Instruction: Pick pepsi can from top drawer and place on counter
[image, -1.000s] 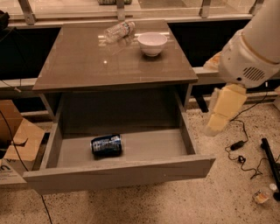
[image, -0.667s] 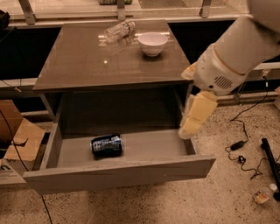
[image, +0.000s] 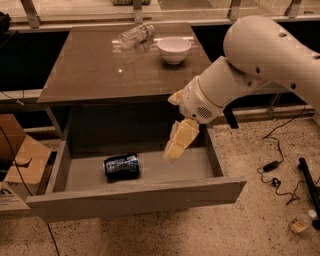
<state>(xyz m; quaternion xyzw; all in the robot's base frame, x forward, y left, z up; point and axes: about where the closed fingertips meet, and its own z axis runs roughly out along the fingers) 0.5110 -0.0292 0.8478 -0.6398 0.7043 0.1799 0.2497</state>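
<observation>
The pepsi can (image: 121, 166), dark blue with light markings, lies on its side in the left-middle of the open top drawer (image: 135, 199). The drawer is pulled out below the glossy brown-grey counter (image: 100, 65). My gripper (image: 176, 146), with pale yellowish fingers, hangs from the white arm over the right part of the drawer. It points down and sits to the right of the can, apart from it and above the drawer floor. It holds nothing.
A white bowl (image: 174, 49) and a clear plastic bottle (image: 135, 35) lying on its side sit at the counter's back. Cardboard boxes (image: 20, 160) stand left of the drawer. Cables (image: 280, 170) and a small bottle (image: 299, 223) lie on the speckled floor at right.
My arm has swung left and down from beside the drawer's right side to over the drawer's inside, closer to the can. The can has not moved.
</observation>
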